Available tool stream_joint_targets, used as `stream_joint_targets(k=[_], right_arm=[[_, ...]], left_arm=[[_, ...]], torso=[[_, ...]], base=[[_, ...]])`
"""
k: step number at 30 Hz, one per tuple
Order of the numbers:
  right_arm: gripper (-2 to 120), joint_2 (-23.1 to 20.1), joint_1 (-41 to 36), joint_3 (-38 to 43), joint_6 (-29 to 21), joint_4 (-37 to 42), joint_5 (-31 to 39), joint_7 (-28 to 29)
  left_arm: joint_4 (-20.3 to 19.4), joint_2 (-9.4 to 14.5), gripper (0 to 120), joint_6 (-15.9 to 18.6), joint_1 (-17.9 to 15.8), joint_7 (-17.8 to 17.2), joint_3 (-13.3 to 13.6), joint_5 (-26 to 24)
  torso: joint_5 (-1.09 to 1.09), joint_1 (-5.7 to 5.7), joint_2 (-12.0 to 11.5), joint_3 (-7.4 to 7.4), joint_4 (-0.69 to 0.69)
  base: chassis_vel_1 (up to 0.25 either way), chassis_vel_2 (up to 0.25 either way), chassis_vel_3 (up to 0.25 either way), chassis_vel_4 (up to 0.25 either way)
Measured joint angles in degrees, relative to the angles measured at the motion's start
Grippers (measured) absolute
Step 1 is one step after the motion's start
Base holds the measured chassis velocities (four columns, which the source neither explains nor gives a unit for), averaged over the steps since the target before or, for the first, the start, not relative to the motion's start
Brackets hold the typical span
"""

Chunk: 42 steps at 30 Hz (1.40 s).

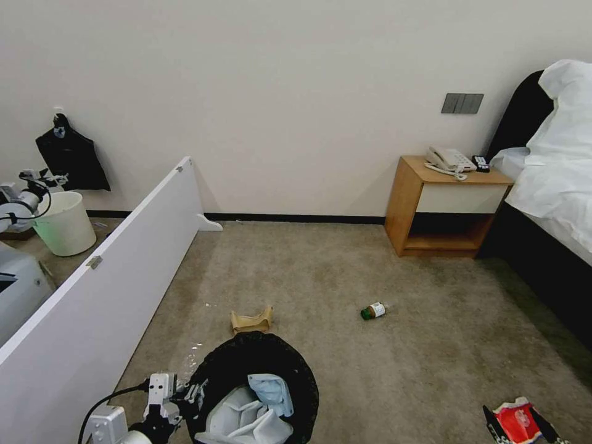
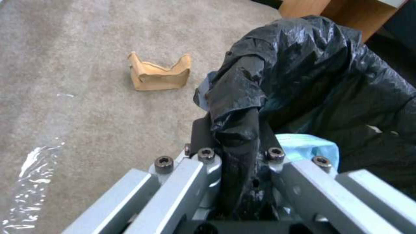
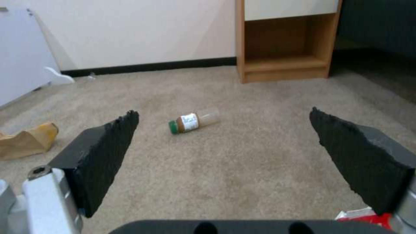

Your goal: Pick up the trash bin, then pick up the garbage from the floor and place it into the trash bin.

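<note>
The left pincer (image 1: pixel 196 391) is at the bottom of the head view and is closed on the rim of the bin (image 1: pixel 256 357). In the left wrist view its two black fingers (image 2: pixel 200 134) clamp a fold of the black bag (image 2: pixel 312 71) that lines the bin. The bin is low in front of the robot, and white slippers (image 1: pixel 240 416) and a pale blue piece (image 1: pixel 271 387) lie inside it.

The right pincer (image 3: pixel 223 139) is wide open, its two black pads far apart, low above the carpet (image 1: pixel 401 364) and holding nothing. Between the pads, farther off on the carpet, lies the bottle (image 3: pixel 193 121) on its side, its green cap toward the white board (image 1: pixel 105 290). In the head view the bottle (image 1: pixel 374 311) is in the middle of the carpet, well apart from the bin.

The torn brown paper bag (image 1: pixel 251 320) stands on the carpet just beyond the bin. A red packet (image 1: pixel 519 421) lies near the bottom right corner of the head view, close to the bed (image 1: pixel 555 185). A piece of clear plastic film (image 2: pixel 30 182) lies on the carpet beside the bin.

A nightstand (image 1: pixel 445 206) with a telephone (image 1: pixel 450 160) on it stands against the wall next to the bed. Behind the white board there is a plain white bucket (image 1: pixel 65 223).
</note>
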Motion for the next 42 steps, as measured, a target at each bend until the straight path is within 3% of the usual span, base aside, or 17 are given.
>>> stream_joint_targets(k=[24, 33, 37, 39, 42], right_arm=[[100, -1.1, 0.4, -0.1, 0.1, -1.0, 0.4, -1.3], [100, -3.4, 1.9, -0.6, 0.1, -5.5, -1.9, -1.3], [100, -5.8, 2.0, -2.7, -1.5, -7.3, -5.2, 3.3], [100, -7.9, 2.0, -5.6, -3.3, -8.6, -9.1, 11.2], [100, -9.4, 1.9, -7.8, -6.0, -8.8, -9.9, 15.3]], left_arm=[[-0.4, -0.4, 5, 0.0, 0.4, 0.2, 0.0, 0.5], [-0.6, -0.6, 5, 0.1, 0.5, 0.2, -0.1, 0.5], [-0.9, -0.7, 5, 0.1, 0.7, 0.2, -0.4, 0.5], [-1.1, -0.8, 5, 0.2, 0.9, 0.2, -0.8, 0.5], [-1.2, -1.0, 5, 0.3, 1.0, 0.2, -0.9, 0.5]], torso=[[0.03, 0.0, 0.0, 0.0, -0.01], [0.02, 0.0, 0.0, 0.0, 0.0], [-0.02, 0.0, 0.0, 0.0, 0.0], [0.01, 0.0, 0.0, -0.01, 0.0], [-0.01, 0.0, 0.0, -0.01, 0.01]], base=[[-0.13, -0.138, 0.137, 0.128], [-0.135, -0.128, 0.133, 0.13], [0.0, 0.0, 0.0, 0.0], [0.0, 0.0, 0.0, 0.0], [0.0, 0.0, 0.0, 0.0]])
